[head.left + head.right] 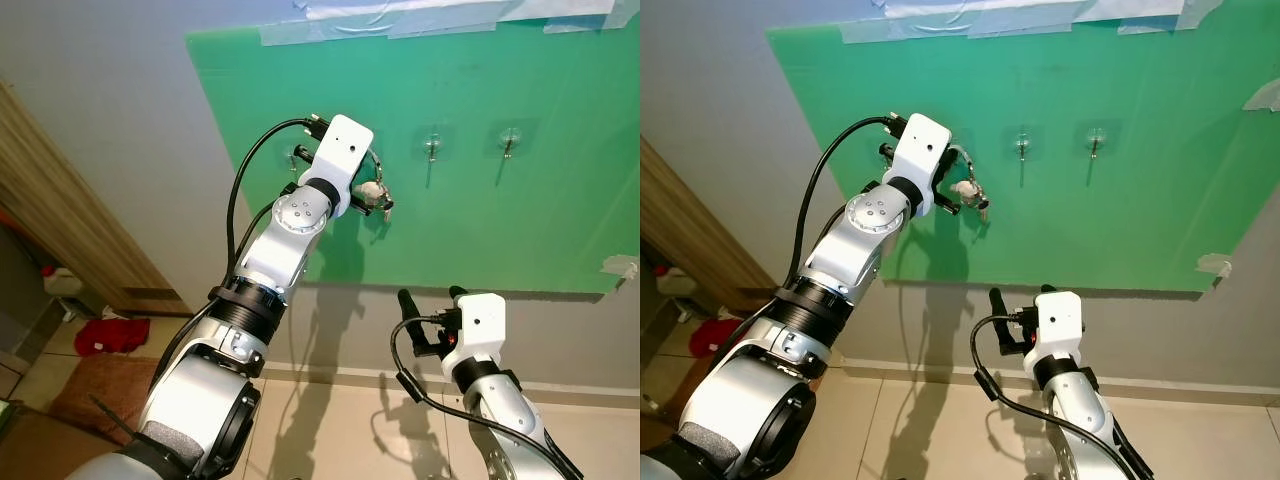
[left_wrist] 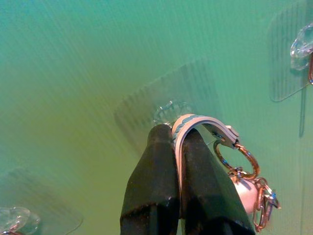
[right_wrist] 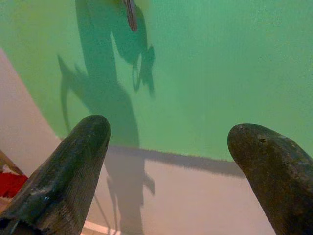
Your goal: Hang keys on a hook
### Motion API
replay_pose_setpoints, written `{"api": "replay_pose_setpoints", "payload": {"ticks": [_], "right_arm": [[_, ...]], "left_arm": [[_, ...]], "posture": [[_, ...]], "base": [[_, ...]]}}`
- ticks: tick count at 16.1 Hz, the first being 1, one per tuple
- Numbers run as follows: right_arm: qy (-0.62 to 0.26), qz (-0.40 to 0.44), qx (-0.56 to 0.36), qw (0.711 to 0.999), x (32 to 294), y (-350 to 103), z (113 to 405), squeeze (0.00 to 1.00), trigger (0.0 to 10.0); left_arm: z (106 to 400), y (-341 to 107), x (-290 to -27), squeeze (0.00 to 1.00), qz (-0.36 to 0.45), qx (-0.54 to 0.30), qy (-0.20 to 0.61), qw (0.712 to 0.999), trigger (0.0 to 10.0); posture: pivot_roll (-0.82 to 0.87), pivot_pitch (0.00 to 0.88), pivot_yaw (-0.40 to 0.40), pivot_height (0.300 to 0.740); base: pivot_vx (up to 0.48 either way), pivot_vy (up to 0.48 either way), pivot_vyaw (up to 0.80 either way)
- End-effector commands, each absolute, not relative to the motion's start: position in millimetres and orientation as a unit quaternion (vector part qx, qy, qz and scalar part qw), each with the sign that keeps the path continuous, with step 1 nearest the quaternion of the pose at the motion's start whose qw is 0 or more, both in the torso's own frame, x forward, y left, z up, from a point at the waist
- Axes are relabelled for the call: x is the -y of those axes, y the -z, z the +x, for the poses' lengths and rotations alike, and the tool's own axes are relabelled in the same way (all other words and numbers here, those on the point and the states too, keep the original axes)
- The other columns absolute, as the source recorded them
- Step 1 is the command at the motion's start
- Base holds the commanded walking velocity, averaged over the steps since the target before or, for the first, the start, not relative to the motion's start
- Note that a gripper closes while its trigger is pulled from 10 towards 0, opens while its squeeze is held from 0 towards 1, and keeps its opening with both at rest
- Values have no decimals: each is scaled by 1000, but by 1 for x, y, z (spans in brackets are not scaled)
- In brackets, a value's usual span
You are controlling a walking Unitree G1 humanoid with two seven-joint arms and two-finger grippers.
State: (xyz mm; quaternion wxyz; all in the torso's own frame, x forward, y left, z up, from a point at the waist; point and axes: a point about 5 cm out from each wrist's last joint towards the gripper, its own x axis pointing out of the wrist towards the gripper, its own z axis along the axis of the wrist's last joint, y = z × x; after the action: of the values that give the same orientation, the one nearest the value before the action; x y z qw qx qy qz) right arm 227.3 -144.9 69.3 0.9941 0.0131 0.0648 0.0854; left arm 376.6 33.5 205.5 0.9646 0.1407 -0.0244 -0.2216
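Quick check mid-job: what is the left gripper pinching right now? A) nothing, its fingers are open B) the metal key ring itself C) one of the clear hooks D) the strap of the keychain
D: in the left wrist view the left gripper has its two black fingers closed on the strap, with the key ring hanging free beside them, just in front of a clear hook on the green board.

- Board (image 1: 470, 200) fixed on the wall, hooks in a row across it.
- Left gripper (image 2: 177, 139) up against the second hook (image 2: 168, 111) from the left, strap (image 2: 195, 122) pinched between the fingers, keys (image 1: 375, 195) dangling just right of it.
- Right gripper (image 1: 430, 297) lower, below the board, well apart from the hooks.
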Motion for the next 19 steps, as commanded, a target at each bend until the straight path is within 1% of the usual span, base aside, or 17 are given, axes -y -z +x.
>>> {"api": "replay_pose_setpoints", "payload": {"ticks": [1,8,10,14,19], "right_arm": [[-93,15,-61,994,137,-73,226,0,10000],[-93,14,-64,994,136,-72,228,0,10000],[-96,14,-65,993,134,-72,229,0,10000],[-98,13,-67,993,135,-72,228,0,10000],[-99,11,-71,992,137,-70,227,0,10000]], "left_arm": [[380,-213,-39,0,149,35,212,965,0],[383,-219,-40,0,151,52,216,963,0],[390,-222,-49,0,156,61,208,964,0],[399,-214,-67,0,147,40,177,972,0],[402,-206,-81,0,106,22,136,985,0]], "posture": [[-210,0,208,740],[-198,0,205,740],[-194,0,199,740],[-195,0,198,740],[-192,0,193,740]], "base": [[0,0,0],[0,0,0],[0,0,0],[0,0,0],[0,0,0]]}}
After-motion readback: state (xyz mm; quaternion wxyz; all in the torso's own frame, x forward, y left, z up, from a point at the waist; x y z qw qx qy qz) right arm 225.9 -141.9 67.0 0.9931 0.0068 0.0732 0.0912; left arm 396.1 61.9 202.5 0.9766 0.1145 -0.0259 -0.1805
